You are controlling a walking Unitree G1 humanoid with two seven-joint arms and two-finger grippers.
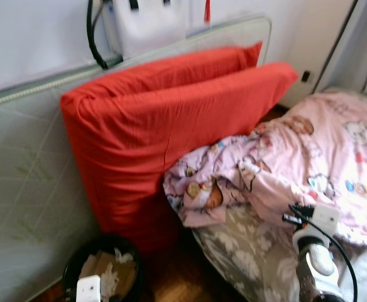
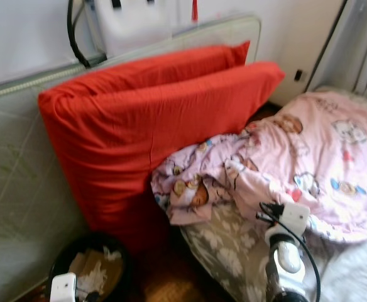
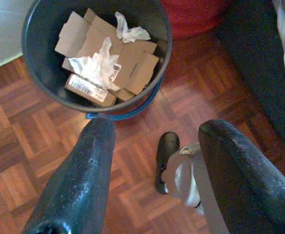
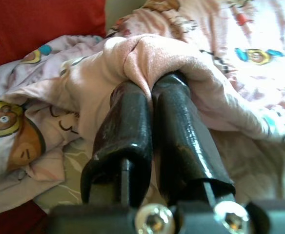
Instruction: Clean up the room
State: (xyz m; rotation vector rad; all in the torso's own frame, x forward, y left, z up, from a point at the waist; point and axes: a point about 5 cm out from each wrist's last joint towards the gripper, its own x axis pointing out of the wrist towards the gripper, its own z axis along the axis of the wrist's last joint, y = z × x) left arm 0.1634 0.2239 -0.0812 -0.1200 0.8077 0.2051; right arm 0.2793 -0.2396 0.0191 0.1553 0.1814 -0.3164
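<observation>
At our feet on the parquet floor [image 3: 45, 146], our left gripper [image 3: 152, 175] hangs with its fingers wide apart and empty, just above a dark waste bin [image 3: 40, 73] holding flattened cardboard [image 3: 108, 53] and crumpled tissue [image 3: 96, 66]. A black shoe lies just beside the bin, so a careless step could, we judge, tip it and spill what is already tidied.

Further up, our right gripper [image 4: 150, 83] has its two fingers pressed together on a fold of the pink cartoon-print blanket [image 1: 322, 157], which lies bunched over a grey floral bed sheet [image 1: 246, 251]. The pinch takes only a small ridge of cloth. If we pull hard, the fold may slip free; if we pull toward the bed's edge, the blanket could slide down onto the floor or drag against the red cushion [image 1: 158, 132] behind it, which leans on a pale mattress [image 1: 26, 182] propped at the wall.

We cannot see how deep the cloth sits between the fingers, since the fold covers their tips. The blanket's far side is cut off, the head views are blurred, and whatever lies under the heap is hidden.
</observation>
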